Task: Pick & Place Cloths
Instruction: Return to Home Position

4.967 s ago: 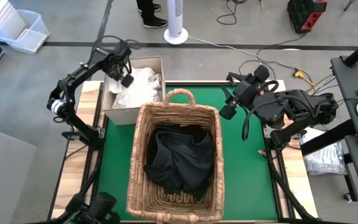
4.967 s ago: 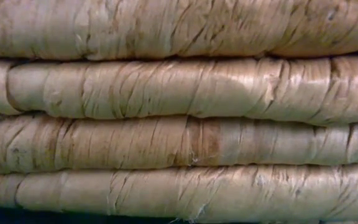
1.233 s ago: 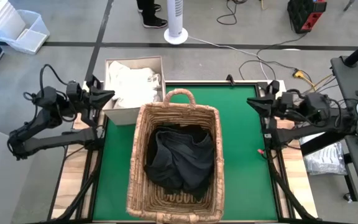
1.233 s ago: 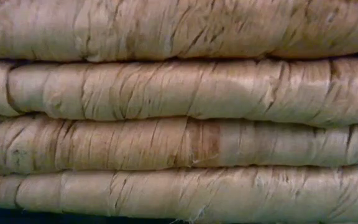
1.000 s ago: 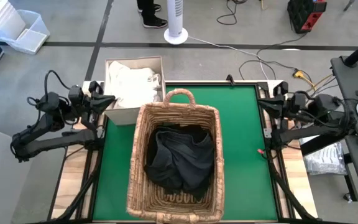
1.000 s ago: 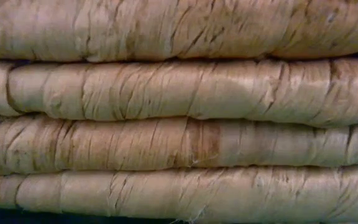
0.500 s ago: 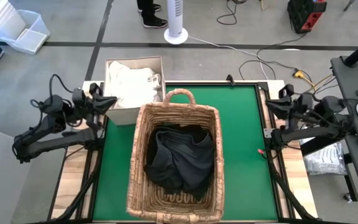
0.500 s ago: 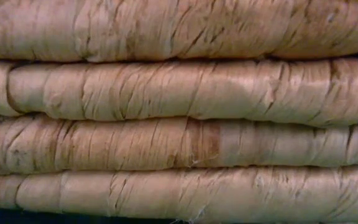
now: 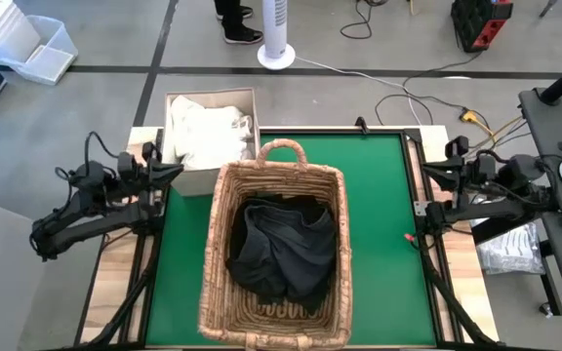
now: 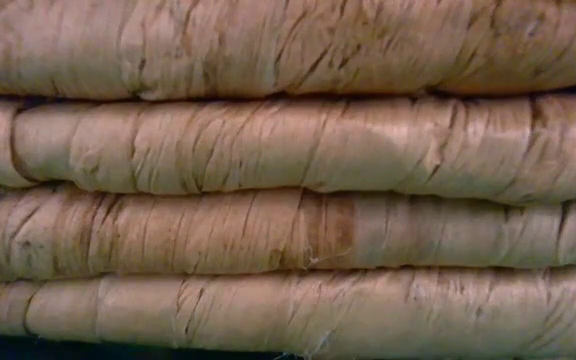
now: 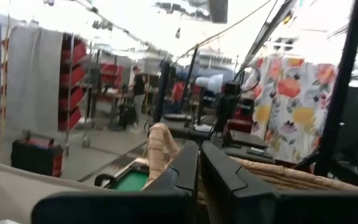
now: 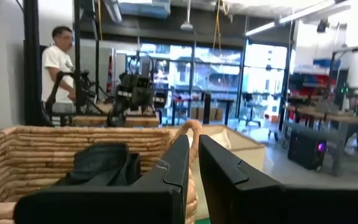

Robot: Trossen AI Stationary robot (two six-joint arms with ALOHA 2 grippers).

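Note:
A dark cloth (image 9: 281, 249) lies bunched inside the wicker basket (image 9: 222, 292), which stands on the green mat (image 9: 383, 244); the right wrist view shows the same dark cloth (image 12: 101, 165) over the basket's rim. White cloths (image 9: 206, 135) fill an open box (image 9: 188, 179) at the mat's far left corner. My left gripper (image 9: 177, 168) is shut, beside the box at the table's left edge, pointing toward the basket. My right gripper (image 9: 423, 168) is shut, at the mat's right edge, also pointing toward the basket. The basket's wall (image 10: 288, 180) fills the low view.
The basket's handle (image 9: 281, 148) arches at its far end. A clear plastic bag (image 9: 510, 249) lies right of the table. A fan base (image 9: 275, 54) and a person's feet (image 9: 234, 24) are on the floor beyond. A person (image 12: 58, 62) stands past the left arm.
My right gripper has drawn back toward the table's right edge, off the mat. My left arm has risen, and its gripper has shifted slightly toward the near edge beside the box. The left stays shut; the right has closed. The cloths and basket have not moved.

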